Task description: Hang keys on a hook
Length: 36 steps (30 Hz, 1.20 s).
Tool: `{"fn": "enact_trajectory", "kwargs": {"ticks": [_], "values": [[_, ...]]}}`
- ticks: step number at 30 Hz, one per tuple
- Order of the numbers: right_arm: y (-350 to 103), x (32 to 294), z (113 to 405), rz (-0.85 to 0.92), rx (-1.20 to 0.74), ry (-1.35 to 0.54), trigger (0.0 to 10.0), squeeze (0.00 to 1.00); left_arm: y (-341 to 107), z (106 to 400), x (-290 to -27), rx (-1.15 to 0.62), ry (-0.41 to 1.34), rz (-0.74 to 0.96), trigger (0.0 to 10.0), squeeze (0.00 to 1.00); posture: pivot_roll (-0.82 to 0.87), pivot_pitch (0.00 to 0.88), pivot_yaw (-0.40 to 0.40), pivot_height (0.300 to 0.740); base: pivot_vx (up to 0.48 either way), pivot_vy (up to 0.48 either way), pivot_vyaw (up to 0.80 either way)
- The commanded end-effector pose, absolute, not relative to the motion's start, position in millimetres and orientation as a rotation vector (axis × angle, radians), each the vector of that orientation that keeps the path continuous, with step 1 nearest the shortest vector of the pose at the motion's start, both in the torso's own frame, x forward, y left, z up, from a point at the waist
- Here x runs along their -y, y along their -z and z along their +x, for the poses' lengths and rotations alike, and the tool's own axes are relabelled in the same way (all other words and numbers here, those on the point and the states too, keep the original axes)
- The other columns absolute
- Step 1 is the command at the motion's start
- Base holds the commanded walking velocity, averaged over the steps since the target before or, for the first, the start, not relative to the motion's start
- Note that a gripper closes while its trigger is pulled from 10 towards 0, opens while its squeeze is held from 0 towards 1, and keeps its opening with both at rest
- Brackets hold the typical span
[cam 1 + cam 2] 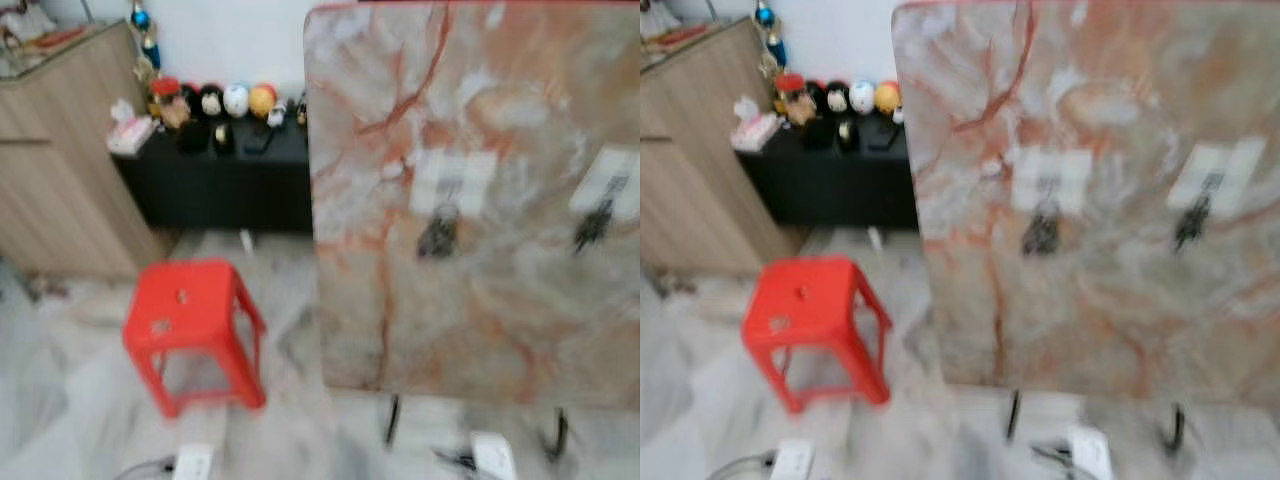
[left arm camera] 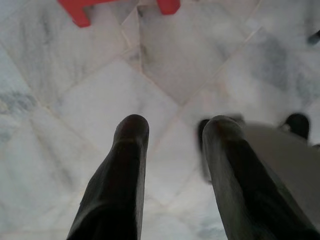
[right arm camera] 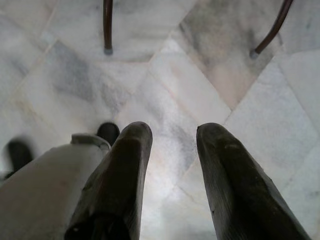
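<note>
keys (image 1: pixel 438 236) — or what look like two dark bunches, the second (image 1: pixel 592 226) off to the robot's right — seem to lie on pale patches on the marble-patterned table (image 1: pixel 520 330), each well apart from the other; the head views are too blurred to confirm they are keys, and i cannot make out a hook. a bunch like that should be light, hard and loose, the pieces free to slide and swing, so it would likely sit best pinched at the ring or the thickest part of the cluster, lifted flat off the smooth top where it could skid. both arms hang low and are moving. left gripper (image 2: pixel 172 125) points down at the marble floor (image 2: pixel 100 100), its two black fingers (image 2: pixel 131 145) parted with a plain gap between them and nothing held; a red stool (image 1: pixel 190 320) stands to the table's left on that floor, its feet at the edge of the left wrist view. right gripper (image 3: pixel 174 131) is likewise spread and empty, aimed at the tiles near the table's thin dark legs (image 3: pixel 107 25). beyond the stool, a low black cabinet (image 1: pixel 215 175) carries a row of small figurines (image 1: pixel 215 100), with a wooden cupboard (image 1: pixel 60 160) beside it — nothing there bears on the grasp yet.
</note>
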State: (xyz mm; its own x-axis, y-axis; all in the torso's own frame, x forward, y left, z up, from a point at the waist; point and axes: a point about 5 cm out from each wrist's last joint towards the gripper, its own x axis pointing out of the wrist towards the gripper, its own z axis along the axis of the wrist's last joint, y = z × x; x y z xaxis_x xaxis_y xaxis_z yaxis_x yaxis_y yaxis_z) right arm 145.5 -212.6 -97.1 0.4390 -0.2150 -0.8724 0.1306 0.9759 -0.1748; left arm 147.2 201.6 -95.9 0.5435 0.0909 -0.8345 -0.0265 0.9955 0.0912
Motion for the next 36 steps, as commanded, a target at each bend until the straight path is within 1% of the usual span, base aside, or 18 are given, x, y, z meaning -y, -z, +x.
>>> {"fn": "enact_trajectory", "kwargs": {"ticks": [1,13,26,33,36], "values": [[96,202,152,-0.078,-1.076,0.185,10.0,0.0,97,142,-209,-1.02,-0.068,0.102,10.0,0.0,-0.08,0.0,0.003,0.74,0.0,0.48,0.0],[96,202,152,-0.08,-1.075,0.174,10.0,0.0,99,137,-207,-1.031,-0.058,0.102,10.0,0.0,-0.08,0.0,0.01,0.74,0.0,0.48,0.0],[96,201,153,-0.068,-1.068,0.173,10.0,0.0,96,133,-227,-1.037,-0.078,0.111,10.0,0.0,-0.08,0.0,0.008,0.74,0.0,0.48,0.0],[96,201,153,-0.064,-1.068,0.18,10.0,0.0,96,134,-227,-1.036,-0.082,0.108,10.0,0.0,-0.08,0.0,0.005,0.74,0.0,0.48,0.0],[96,201,152,-0.064,-1.07,0.18,10.0,0.0,96,137,-223,-1.032,-0.076,0.106,10.0,0.0,-0.08,0.0,0.007,0.74,0.0,0.48,0.0]]}}
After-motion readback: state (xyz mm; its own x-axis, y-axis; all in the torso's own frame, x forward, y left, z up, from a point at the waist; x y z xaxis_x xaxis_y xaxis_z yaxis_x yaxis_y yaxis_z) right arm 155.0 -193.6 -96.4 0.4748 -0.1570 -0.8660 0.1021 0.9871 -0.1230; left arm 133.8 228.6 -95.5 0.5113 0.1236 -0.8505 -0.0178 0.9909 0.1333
